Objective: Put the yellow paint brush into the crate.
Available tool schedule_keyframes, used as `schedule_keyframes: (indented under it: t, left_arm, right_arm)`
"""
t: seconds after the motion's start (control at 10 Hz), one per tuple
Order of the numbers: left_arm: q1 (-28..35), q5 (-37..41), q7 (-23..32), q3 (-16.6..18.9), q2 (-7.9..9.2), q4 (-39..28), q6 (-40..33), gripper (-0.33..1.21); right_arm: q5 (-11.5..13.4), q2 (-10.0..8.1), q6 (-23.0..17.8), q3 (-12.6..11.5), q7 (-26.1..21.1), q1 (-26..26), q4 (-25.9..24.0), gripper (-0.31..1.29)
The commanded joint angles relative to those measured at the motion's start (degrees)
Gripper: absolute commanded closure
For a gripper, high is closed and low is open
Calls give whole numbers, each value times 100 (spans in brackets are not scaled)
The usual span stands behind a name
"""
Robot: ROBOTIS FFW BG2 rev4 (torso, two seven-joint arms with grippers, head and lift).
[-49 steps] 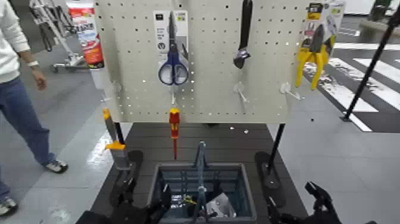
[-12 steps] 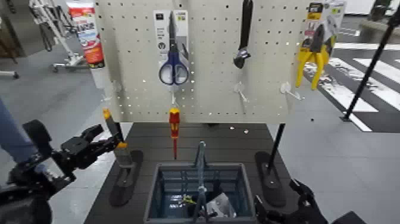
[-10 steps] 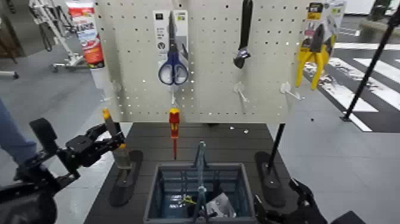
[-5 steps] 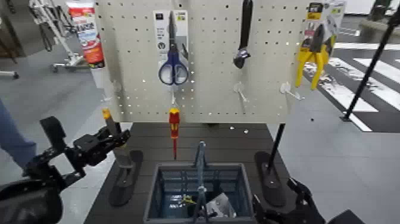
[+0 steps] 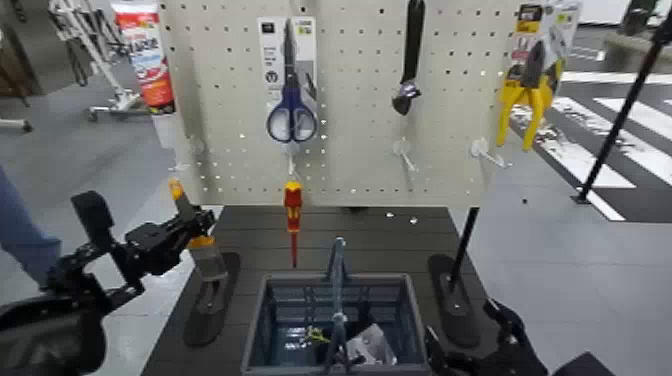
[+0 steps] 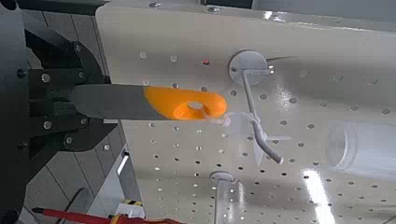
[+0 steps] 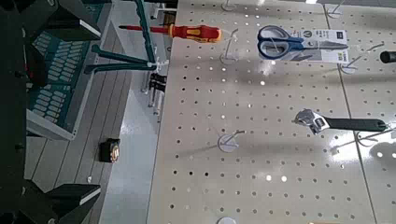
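The left gripper (image 5: 201, 222) has its fingers closed on the paint brush (image 5: 179, 190) at the pegboard's (image 5: 350, 110) edge. The grasp seems made; next, the brush must clear its hook (image 6: 254, 107) and travel to the crate (image 5: 262, 315). The right gripper (image 5: 468, 350) waits beside the crate.

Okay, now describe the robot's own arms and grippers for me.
Both arms are black, with bulky rounded housings and angular joint links. The left gripper and right gripper have chunky, jointed black jaws dotted with small metallic screws.
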Motion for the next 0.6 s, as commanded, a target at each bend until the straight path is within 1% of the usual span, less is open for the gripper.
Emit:
schedule_keyframes:
  t: [0.1,0.6]
  left_arm:
    - [-8,-49,13,-23,-10,-23,63,117]
    - [-17,-58,31,-6,-19,-41,54,117]
  right_arm:
    - [0,2,-4,-9,0,0,6,15]
    - [0,-7,-13,-17,0,9,-2,15]
